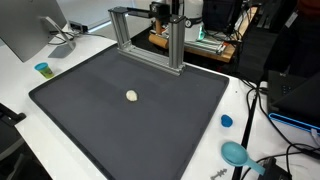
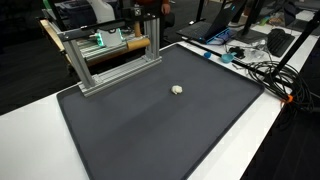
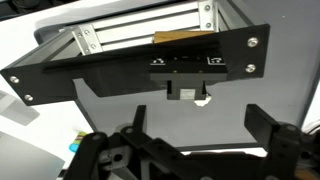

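In the wrist view my gripper (image 3: pixel 200 135) is open, with its two dark fingers (image 3: pixel 265 125) standing wide apart at the bottom and nothing between them. Just beyond them a black plate (image 3: pixel 140 65) with corner screws hangs on an aluminium frame (image 1: pixel 150 40). A small black block with a white piece (image 3: pixel 187 90) sits under the plate's middle. In both exterior views the frame stands at the far edge of a dark mat (image 1: pixel 130 125), and the gripper is high up out of view. A small pale object (image 1: pixel 132 96) lies alone mid-mat (image 2: pixel 178 89), far from the gripper.
A small yellow-green cup (image 1: pixel 42 69) and a monitor (image 1: pixel 30 30) stand beside one end of the mat. A blue lump (image 1: pixel 226 121) and a teal round thing (image 1: pixel 236 153) lie at its opposite end. Cables (image 2: pixel 265 70) and a wooden board (image 2: pixel 125 43) are nearby.
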`<act>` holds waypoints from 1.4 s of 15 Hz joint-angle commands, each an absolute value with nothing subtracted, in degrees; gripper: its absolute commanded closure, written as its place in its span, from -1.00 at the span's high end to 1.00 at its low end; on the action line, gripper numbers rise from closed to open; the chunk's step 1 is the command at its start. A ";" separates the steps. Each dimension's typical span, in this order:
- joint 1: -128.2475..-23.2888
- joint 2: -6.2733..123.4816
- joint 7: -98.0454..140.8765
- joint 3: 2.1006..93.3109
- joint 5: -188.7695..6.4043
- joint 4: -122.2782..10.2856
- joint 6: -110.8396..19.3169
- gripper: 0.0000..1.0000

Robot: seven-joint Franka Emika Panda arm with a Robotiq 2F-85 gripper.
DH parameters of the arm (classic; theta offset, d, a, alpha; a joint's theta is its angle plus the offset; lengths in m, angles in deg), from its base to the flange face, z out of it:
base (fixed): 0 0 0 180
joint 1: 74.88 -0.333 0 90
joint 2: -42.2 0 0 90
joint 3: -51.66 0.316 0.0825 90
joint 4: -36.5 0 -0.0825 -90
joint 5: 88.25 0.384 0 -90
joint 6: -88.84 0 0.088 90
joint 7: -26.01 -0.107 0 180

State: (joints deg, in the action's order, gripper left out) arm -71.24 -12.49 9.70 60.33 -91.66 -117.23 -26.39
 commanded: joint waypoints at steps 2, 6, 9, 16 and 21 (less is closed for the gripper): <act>-72.80 -8.52 7.03 61.26 -88.96 -118.23 -30.58 1.00; -72.82 -8.74 7.72 61.04 -90.33 -118.12 -29.66 1.00; -73.86 -6.82 7.20 60.47 -88.05 -119.22 -34.44 1.00; -72.88 -2.59 9.43 57.82 -87.26 -121.21 -39.10 1.00; -71.52 -2.65 9.70 56.66 -87.76 -121.16 -38.01 1.00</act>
